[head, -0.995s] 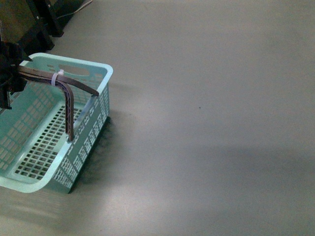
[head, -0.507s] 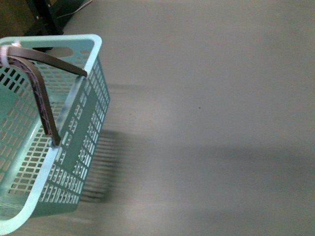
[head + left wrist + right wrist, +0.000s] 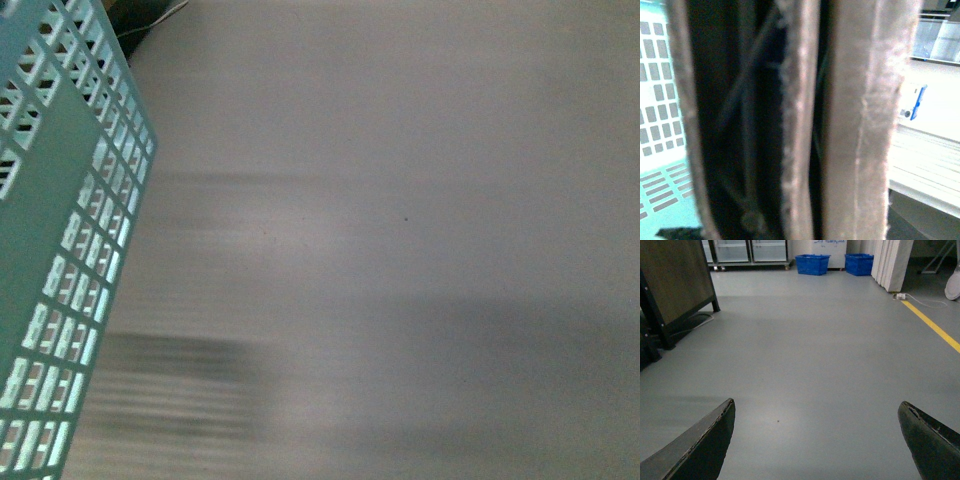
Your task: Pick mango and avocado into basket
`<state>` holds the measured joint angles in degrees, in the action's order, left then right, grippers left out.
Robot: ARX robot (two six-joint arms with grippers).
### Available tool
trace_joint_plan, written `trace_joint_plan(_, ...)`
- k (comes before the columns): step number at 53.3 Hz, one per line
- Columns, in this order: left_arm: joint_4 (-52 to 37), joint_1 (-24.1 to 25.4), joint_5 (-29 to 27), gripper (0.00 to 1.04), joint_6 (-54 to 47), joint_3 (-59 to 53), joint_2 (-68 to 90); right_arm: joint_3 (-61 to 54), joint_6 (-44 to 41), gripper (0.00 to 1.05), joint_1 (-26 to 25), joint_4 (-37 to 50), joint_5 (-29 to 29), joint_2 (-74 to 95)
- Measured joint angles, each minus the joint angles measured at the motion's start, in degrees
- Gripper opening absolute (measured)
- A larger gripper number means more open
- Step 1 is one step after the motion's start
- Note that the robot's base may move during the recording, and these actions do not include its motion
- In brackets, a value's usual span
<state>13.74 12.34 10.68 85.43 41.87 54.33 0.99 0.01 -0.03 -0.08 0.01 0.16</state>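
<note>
Now R fingers point(image 3: 700, 450) splayed, empty, over floor point(image 3: 815, 340); L fingers unreadable; basket point(image 3: 40, 200) tilted.

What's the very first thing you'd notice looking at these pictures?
The big teal basket grabs your eye: its slotted wall looms blurry and tilted along the left edge of the front view, very close to the camera. In the right wrist view, the right gripper has its jaws wide open over a bare gray floor. Far behind sit two blue bins, and a yellow line is painted on the floor.
</note>
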Motion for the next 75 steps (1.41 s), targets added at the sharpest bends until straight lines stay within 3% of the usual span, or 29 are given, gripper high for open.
trace_joint_plan(16,8.61,0.79,0.24,0.27,-0.07,3.82,-8.57,0.00,0.00,0.96,0.00,0.00,0.00,0.00)
trace_joint_plan(55,8.87,0.79,0.31,0.26,-0.04,4.02,-9.07,0.00,0.00,0.96,0.00,0.00,0.00,0.00)
trace_joint_plan(58,8.90,0.79,0.66,0.24,-0.09,4.02,-9.07,0.00,0.00,0.96,0.00,0.00,0.00,0.00)
trace_joint_plan(61,8.90,0.74,0.63,0.14,-0.26,4.07,-9.07,0.00,0.00,0.96,0.00,0.00,0.00,0.00)
trace_joint_plan(75,9.05,0.77,0.26,0.14,-0.09,4.07,-9.03,0.00,0.00,0.96,0.00,-0.02,0.00,0.00)
